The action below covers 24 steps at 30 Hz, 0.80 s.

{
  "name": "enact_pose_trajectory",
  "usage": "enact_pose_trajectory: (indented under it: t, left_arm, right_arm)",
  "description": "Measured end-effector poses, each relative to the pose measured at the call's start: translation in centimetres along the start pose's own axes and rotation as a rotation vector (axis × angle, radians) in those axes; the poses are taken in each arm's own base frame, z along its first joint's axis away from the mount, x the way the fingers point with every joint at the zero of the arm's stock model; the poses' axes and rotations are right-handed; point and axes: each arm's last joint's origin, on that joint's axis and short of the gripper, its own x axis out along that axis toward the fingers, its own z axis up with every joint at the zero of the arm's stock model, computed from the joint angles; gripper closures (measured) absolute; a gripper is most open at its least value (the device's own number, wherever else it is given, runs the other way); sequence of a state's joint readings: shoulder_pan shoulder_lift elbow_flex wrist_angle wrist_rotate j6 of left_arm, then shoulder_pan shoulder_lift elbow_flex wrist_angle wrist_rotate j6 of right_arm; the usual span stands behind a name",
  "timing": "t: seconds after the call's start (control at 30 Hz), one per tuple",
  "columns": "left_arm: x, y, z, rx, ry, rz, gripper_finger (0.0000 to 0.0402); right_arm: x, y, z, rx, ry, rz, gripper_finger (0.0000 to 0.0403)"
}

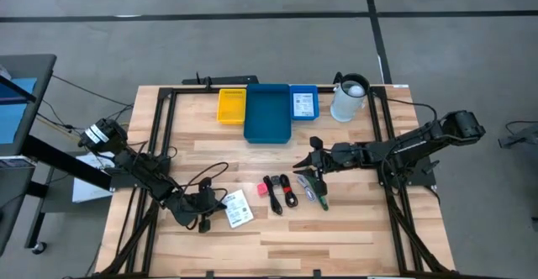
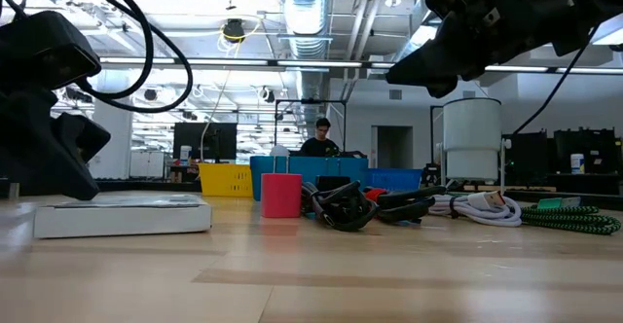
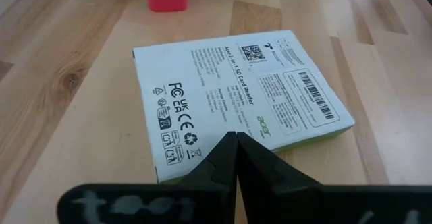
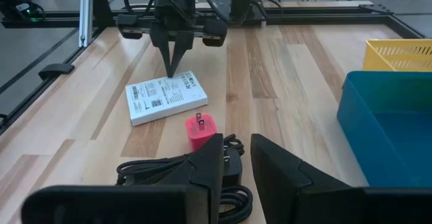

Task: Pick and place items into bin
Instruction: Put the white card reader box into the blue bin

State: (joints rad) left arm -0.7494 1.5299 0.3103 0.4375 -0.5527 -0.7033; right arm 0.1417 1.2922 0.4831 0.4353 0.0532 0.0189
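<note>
The table carries everything, and I place it all by the big blue bin, which sits at the far edge. A yellow bin touches it on my left side, a smaller blue bin on my right, and the white jug stands just beyond that.

My right gripper hangs nearest the bin on its near side, fingers a narrow gap apart and holding nothing, over the black cables. Beside them, on my right, lies a green braided cable.

My left gripper is farther from the bin, toward the near left of the table, its fingers pressed together at the edge of the white packet, tips just over its printed face.

The pink cube sits between packet and cables, two small prongs on its top.
</note>
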Motion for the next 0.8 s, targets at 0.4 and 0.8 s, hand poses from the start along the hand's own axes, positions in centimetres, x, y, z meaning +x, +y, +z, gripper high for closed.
enact_pose_trajectory:
  t: [0.4,0.8]
  left_arm:
    - [-0.04,0.09,-0.21,-0.010,0.014,0.014,0.0401]
    - [-0.12,0.01,-0.58,-0.010,0.027,0.015,0.0402]
  right_arm:
    - [-0.01,0.00,0.12,0.001,-0.012,0.000,0.0331]
    - [-0.01,0.00,0.12,0.001,-0.012,0.000,0.0331]
